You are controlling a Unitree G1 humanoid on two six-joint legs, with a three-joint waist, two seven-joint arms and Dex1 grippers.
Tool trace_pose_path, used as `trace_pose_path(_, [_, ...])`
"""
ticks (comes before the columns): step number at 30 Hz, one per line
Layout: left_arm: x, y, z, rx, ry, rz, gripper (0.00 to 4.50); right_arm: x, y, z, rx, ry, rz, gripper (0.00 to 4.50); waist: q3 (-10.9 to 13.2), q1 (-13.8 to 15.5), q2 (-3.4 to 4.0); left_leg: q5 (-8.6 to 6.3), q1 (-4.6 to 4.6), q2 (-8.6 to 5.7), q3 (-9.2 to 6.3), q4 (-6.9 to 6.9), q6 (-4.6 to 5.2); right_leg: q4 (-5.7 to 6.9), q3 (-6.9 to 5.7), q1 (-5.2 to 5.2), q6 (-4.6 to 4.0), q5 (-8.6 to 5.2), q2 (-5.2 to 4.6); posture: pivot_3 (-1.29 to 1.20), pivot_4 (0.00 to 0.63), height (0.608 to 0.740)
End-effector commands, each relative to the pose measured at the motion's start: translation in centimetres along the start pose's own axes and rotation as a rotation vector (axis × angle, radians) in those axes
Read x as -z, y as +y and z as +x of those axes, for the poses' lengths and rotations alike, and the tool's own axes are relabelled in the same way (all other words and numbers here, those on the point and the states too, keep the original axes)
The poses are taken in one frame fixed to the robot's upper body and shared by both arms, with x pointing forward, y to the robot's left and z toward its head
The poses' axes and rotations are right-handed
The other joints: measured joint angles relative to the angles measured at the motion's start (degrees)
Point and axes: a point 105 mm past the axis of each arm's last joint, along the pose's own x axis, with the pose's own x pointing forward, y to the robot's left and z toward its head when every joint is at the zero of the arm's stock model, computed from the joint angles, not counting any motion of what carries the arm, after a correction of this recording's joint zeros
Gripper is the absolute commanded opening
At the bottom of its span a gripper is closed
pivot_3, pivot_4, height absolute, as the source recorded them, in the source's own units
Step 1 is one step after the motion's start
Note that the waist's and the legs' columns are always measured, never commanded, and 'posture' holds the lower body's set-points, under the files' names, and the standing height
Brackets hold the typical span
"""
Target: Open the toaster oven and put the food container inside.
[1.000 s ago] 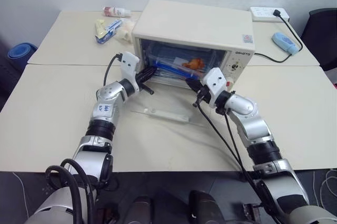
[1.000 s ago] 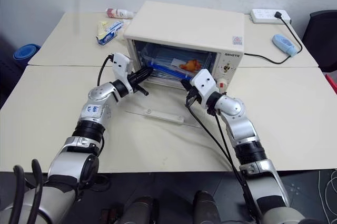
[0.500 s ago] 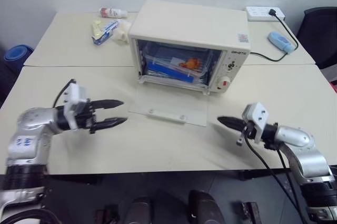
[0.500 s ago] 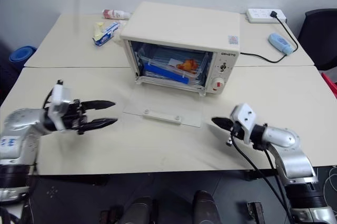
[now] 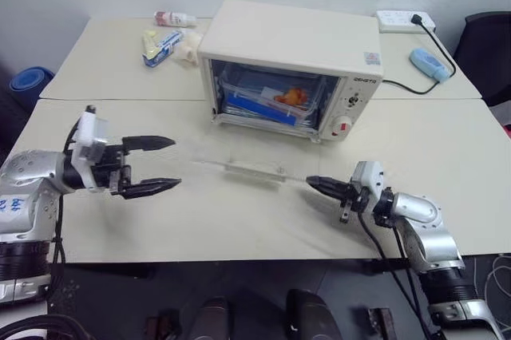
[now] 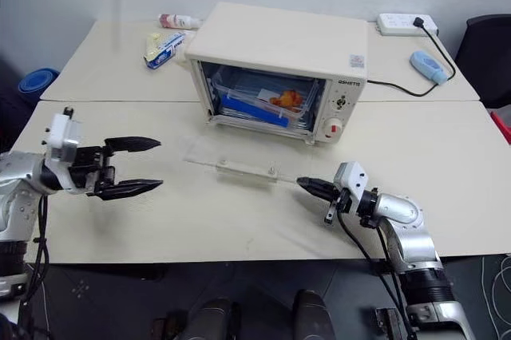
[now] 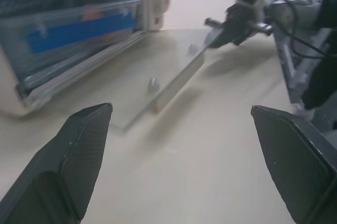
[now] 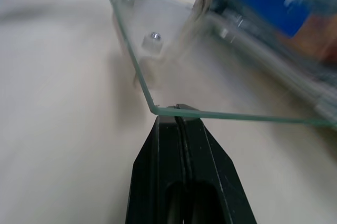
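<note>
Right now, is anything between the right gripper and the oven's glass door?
Nothing visible. The right gripper, jaws shut, sits right at the front corner of the glass door, which hangs open from the toaster oven. The food container is already inside on the rack.

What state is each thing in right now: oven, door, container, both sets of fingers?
Cream-white boxy toaster oven: open at the front, upright on the table.
Glass drop-down door: lowered, roughly level.
Clear plastic food container with blue clip strips: inside the oven, on the rack.
Left gripper: fingers wide open, holding nothing.
Right gripper: fingers shut, tip under the door's corner.
White power strip: black cord plugged in.
</note>
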Motion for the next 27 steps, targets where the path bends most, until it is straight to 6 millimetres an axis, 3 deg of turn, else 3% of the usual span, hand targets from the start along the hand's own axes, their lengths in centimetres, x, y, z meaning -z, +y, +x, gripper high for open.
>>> trace_pose_path(1, [-1.2, 0.9, -1.3, -0.103, -0.032, 0.063, 4.49, -5.2, -1.8, 0.3, 0.086, -0.192, -0.019, 0.0, 0.0, 0.05, 0.0, 0.0, 0.0, 0.0, 0.0, 0.0, 0.0, 0.01, 0.0, 0.0, 0.0, 0.0, 0.0, 0.0, 0.15, 0.74])
trace_pose_path(5, [-0.7, 1.4, -1.5, -0.188, -0.036, 0.098, 4.49, -9.2, -3.7, 1.2, 0.13, -0.32, -0.013, 0.0, 0.0, 0.29, 0.01, -0.01, 0.01, -0.01, -0.01, 0.02, -0.01, 0.03, 0.01, 0.0, 0.0, 0.0, -0.01, 0.0, 0.15, 0.74])
trace_pose_path(9, [1.0, 1.3, -2.3, -0.254, -0.009, 0.053, 4.49, -10.4, -4.2, 1.3, 0.1, -0.309, -0.008, 0.0, 0.0, 0.3, 0.01, -0.02, 0.0, -0.02, -0.04, -0.01, -0.02, 0.04, 0.0, -0.02, 0.0, 0.0, -0.01, 0.0, 0.15, 0.74])
trace_pose_path(11, [2.3, 1.3, -2.8, -0.296, 0.041, 0.048, 4.5, -9.6, -3.5, 0.9, 0.048, -0.242, -0.013, 0.6, 0.0, 0.41, 0.01, -0.03, -0.02, -0.02, -0.04, -0.03, -0.01, 0.04, -0.02, -0.02, 0.0, 0.0, -0.01, 0.0, 0.15, 0.74])
trace_pose_path(17, [4.4, 0.0, -3.6, -0.343, 0.11, 0.117, 4.5, -4.4, 0.8, -1.8, -0.148, 0.03, -0.117, 2.61, 0.0, 0.54, 0.0, -0.07, -0.04, -0.05, 0.09, -0.02, 0.07, -0.02, 0.03, -0.02, 0.0, 0.0, -0.03, 0.0, 0.15, 0.74])
trace_pose_path(22, [5.4, -1.6, -3.7, -0.308, 0.132, 0.108, 4.5, -1.2, 2.3, -4.0, -0.197, 0.118, -0.127, 4.32, 0.0, 0.46, 0.0, -0.07, 0.03, -0.02, 0.16, -0.02, 0.06, 0.0, 0.06, -0.02, 0.0, 0.0, -0.02, 0.0, 0.15, 0.74])
trace_pose_path(27, [5.6, -2.8, -3.2, -0.259, 0.13, 0.085, 4.5, 0.0, 2.7, -4.4, -0.221, 0.135, -0.139, 4.45, 0.0, 0.46, 0.0, -0.07, 0.07, 0.0, 0.18, -0.01, 0.06, 0.01, 0.09, -0.02, 0.0, 0.0, -0.02, 0.0, 0.15, 0.74])
